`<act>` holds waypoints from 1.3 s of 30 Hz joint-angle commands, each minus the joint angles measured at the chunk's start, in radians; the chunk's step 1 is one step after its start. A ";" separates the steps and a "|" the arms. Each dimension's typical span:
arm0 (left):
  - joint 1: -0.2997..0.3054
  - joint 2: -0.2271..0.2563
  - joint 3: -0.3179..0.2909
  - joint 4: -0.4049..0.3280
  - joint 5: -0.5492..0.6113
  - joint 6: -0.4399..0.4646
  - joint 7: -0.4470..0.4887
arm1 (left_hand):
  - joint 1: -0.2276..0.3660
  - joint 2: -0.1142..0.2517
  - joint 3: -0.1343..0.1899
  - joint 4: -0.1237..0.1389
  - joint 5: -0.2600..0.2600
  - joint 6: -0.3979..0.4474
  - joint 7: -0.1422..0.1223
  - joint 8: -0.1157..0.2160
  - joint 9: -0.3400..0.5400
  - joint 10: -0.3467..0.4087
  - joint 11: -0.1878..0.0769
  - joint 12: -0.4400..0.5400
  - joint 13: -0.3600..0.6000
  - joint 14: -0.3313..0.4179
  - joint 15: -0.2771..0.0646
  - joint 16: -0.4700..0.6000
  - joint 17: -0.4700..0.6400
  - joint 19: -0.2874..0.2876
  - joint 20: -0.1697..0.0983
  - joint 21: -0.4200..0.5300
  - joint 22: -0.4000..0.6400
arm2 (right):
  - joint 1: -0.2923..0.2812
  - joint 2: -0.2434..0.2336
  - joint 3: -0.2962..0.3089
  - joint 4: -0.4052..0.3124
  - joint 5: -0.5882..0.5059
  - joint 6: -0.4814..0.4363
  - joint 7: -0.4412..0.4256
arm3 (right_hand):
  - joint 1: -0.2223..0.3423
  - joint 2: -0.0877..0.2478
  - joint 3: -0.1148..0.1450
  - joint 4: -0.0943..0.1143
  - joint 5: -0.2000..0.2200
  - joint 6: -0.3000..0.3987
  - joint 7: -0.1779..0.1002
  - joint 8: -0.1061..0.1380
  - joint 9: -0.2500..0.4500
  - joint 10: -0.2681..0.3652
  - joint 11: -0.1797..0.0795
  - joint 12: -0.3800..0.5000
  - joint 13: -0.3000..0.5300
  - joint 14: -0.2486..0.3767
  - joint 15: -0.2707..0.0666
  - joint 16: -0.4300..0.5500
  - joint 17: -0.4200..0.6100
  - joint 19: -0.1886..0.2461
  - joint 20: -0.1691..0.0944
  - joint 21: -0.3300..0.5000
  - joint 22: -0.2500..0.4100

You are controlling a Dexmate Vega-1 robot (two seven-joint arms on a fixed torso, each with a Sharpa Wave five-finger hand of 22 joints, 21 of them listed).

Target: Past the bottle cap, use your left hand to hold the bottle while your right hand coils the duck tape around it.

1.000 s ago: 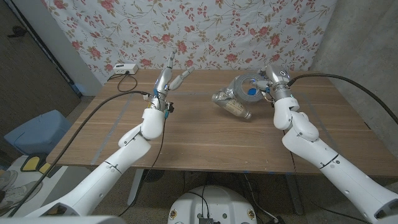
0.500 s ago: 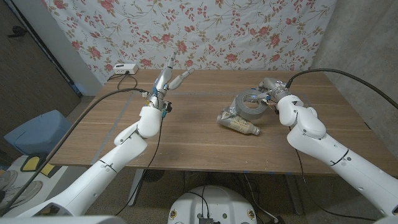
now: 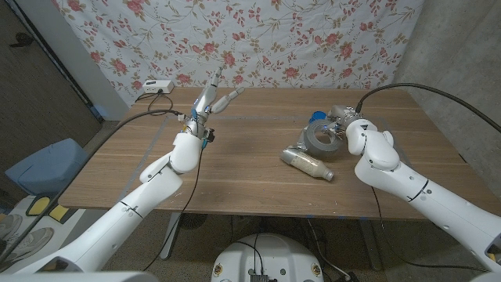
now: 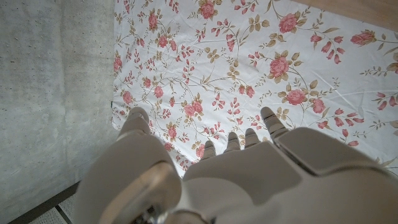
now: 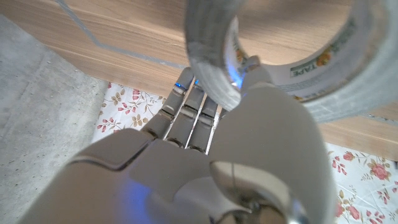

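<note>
- Head view: left arm reaches in from the lower left corner across the wooden bench [image 3: 235, 180]; the left hand [image 3: 210, 102] is raised near the far edge, fingers spread and pointing up toward the floral cloth [image 3: 258, 39], holding nothing.
- Left wrist view: left hand's fingers [image 4: 268, 121] stand apart against the floral cloth, with nothing between them.
- Head view: right arm enters from the lower right corner, bent; the right hand [image 3: 340, 124] grips the grey duck tape roll [image 3: 322, 139] at the right of the bench.
- Right wrist view: the thumb passes into the roll's core and the fingers are at its outer band.
- Head view: the bottle [image 3: 308, 163] lies on its side on the bench, touching the roll's near side.
- Head view: a white box [image 3: 153, 87] sits at the far left corner of the bench.
</note>
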 commanded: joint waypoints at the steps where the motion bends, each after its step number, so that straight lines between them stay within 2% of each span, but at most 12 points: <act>1: 0.014 0.014 -0.008 -0.021 -0.001 0.012 0.002 | -0.008 0.002 -0.001 0.001 0.005 -0.066 0.008 0.002 0.001 -0.084 0.006 0.006 0.000 -0.075 0.005 0.003 0.001 -0.087 0.005 -0.005 0.005 | 0.073 -0.002 -0.043 0.029 -0.042 -0.083 0.129 | -0.148 -0.063 -0.074 0.058 0.005 -0.195 -0.007 -0.004 -0.036 -0.184 0.010 -0.107 -0.035 -0.207 -0.085 -0.052 -0.095 -0.077 0.009 -0.052 0.004; 5: 0.020 0.018 -0.011 -0.028 0.002 0.009 0.007 | -0.008 0.003 -0.001 0.000 0.005 -0.069 0.008 0.002 0.001 -0.090 0.006 0.005 -0.002 -0.079 0.006 0.003 0.001 -0.090 0.006 -0.007 0.005 | 0.156 -0.024 -0.098 0.041 -0.075 -0.129 0.292 | -0.195 -0.120 -0.138 0.075 0.038 -0.301 -0.023 -0.001 -0.058 -0.319 -0.004 -0.124 -0.055 -0.354 -0.061 -0.053 -0.157 -0.146 -0.007 -0.105 0.005; 6: 0.022 0.020 -0.012 -0.033 0.003 0.015 0.006 | -0.008 0.003 -0.001 0.000 0.005 -0.069 0.009 0.002 0.001 -0.089 0.006 0.006 -0.002 -0.079 0.006 0.003 0.001 -0.090 0.005 -0.008 0.005 | 0.182 -0.030 -0.119 0.046 -0.093 -0.141 0.338 | -0.194 -0.127 -0.144 0.074 0.045 -0.320 -0.024 -0.003 -0.061 -0.335 -0.002 -0.124 -0.057 -0.373 -0.058 -0.053 -0.165 -0.155 -0.009 -0.112 0.004; 7: 0.023 0.022 -0.014 -0.035 0.000 0.014 0.003 | -0.008 0.003 -0.001 0.000 0.006 -0.069 0.008 0.002 0.001 -0.090 0.006 0.006 -0.002 -0.079 0.007 0.004 0.001 -0.090 0.005 -0.008 0.005 | 0.202 -0.034 -0.139 0.049 -0.113 -0.152 0.374 | -0.192 -0.143 -0.161 0.072 0.064 -0.359 -0.028 -0.003 -0.067 -0.366 0.025 -0.122 -0.064 -0.412 -0.051 -0.052 -0.183 -0.168 -0.015 -0.127 0.004; 11: 0.031 0.026 -0.019 -0.042 0.002 0.012 0.010 | -0.008 0.004 -0.001 0.000 0.006 -0.071 0.009 0.002 0.001 -0.092 0.009 0.007 -0.004 -0.081 0.006 0.004 0.001 -0.092 0.005 -0.010 0.005 | 0.231 -0.041 -0.158 0.048 -0.147 -0.174 0.432 | -0.189 -0.178 -0.193 0.066 0.098 -0.422 -0.027 -0.003 -0.076 -0.423 0.025 -0.122 -0.075 -0.469 -0.048 -0.050 -0.212 -0.184 -0.018 -0.149 0.004; 14: 0.038 0.030 -0.023 -0.048 0.000 0.012 0.011 | -0.008 0.005 -0.001 0.000 0.006 -0.073 0.010 0.002 0.001 -0.095 0.010 0.007 -0.005 -0.084 0.006 0.004 0.000 -0.093 0.005 -0.011 0.005 | 0.163 -0.030 -0.065 0.020 -0.070 -0.149 0.332 | -0.200 -0.183 -0.207 0.072 0.112 -0.428 -0.018 0.003 -0.079 -0.432 0.027 -0.117 -0.079 -0.476 -0.036 -0.044 -0.222 -0.184 -0.011 -0.156 0.004; 16: 0.043 0.032 -0.027 -0.053 -0.003 0.016 0.010 | -0.008 0.006 -0.001 0.000 0.006 -0.075 0.011 0.002 0.001 -0.096 0.011 0.007 -0.006 -0.085 0.006 0.004 0.000 -0.093 0.005 -0.012 0.006 | 0.103 -0.014 0.019 0.000 0.007 -0.115 0.253 | -0.232 -0.162 -0.216 0.094 0.125 -0.413 -0.001 0.014 -0.082 -0.417 0.042 -0.107 -0.084 -0.465 -0.030 -0.032 -0.230 -0.172 0.002 -0.158 0.005; 18: 0.048 0.033 -0.031 -0.054 -0.006 0.014 0.014 | -0.008 0.006 -0.001 -0.001 0.006 -0.077 0.011 0.002 0.001 -0.096 0.009 0.008 -0.006 -0.085 0.007 0.005 0.000 -0.093 0.005 -0.012 0.006 | 0.018 0.014 0.145 -0.016 0.129 -0.026 0.149 | -0.317 -0.116 -0.238 0.151 0.134 -0.406 0.035 0.020 -0.087 -0.409 0.075 -0.100 -0.094 -0.455 -0.003 -0.019 -0.244 -0.145 0.034 -0.161 0.005; 21: 0.056 0.036 -0.039 -0.055 -0.016 0.009 0.017 | -0.008 0.008 -0.001 -0.001 0.006 -0.078 0.011 0.002 0.001 -0.096 0.008 0.009 -0.008 -0.084 0.008 0.006 0.000 -0.092 0.006 -0.013 0.006 | -0.089 0.071 0.291 -0.024 0.269 0.109 0.007 | -0.365 -0.044 -0.232 0.189 0.131 -0.401 0.067 0.023 -0.091 -0.398 0.114 -0.095 -0.104 -0.449 0.032 -0.013 -0.257 -0.136 0.073 -0.171 0.004; 25: 0.068 0.039 -0.051 -0.051 -0.036 -0.007 0.018 | -0.008 0.009 -0.002 -0.001 0.007 -0.073 0.008 0.005 0.001 -0.093 0.006 0.012 -0.010 -0.081 0.009 0.008 0.000 -0.089 0.009 -0.014 0.006 | -0.181 0.146 0.418 -0.013 0.412 0.284 -0.128 | -0.371 -0.008 -0.221 0.193 0.123 -0.391 0.069 0.027 -0.095 -0.393 0.125 -0.093 -0.110 -0.452 0.045 -0.016 -0.269 -0.147 0.092 -0.184 0.002; 29: 0.076 0.046 -0.059 -0.047 -0.046 -0.019 0.017 | -0.010 0.010 -0.003 -0.001 0.007 -0.070 0.008 0.007 0.001 -0.091 0.005 0.014 -0.012 -0.078 0.008 0.011 0.000 -0.084 0.011 -0.014 0.006 | -0.214 0.189 0.465 0.003 0.495 0.393 -0.193 | -0.378 0.003 -0.219 0.196 0.118 -0.386 0.064 0.028 -0.096 -0.396 0.132 -0.095 -0.113 -0.451 0.046 -0.016 -0.274 -0.156 0.098 -0.191 0.002; 39: 0.097 0.061 -0.083 -0.032 -0.085 -0.050 0.006 | -0.012 0.011 -0.004 -0.001 0.006 -0.075 0.004 0.006 0.000 -0.090 0.004 0.017 -0.016 -0.078 0.007 0.012 0.000 -0.082 0.010 -0.016 0.007 | -0.241 0.257 0.497 0.056 0.609 0.577 -0.314 | -0.402 -0.002 -0.229 0.198 0.096 -0.392 0.062 0.024 -0.099 -0.399 0.131 -0.097 -0.121 -0.466 0.051 -0.026 -0.294 -0.174 0.106 -0.208 0.001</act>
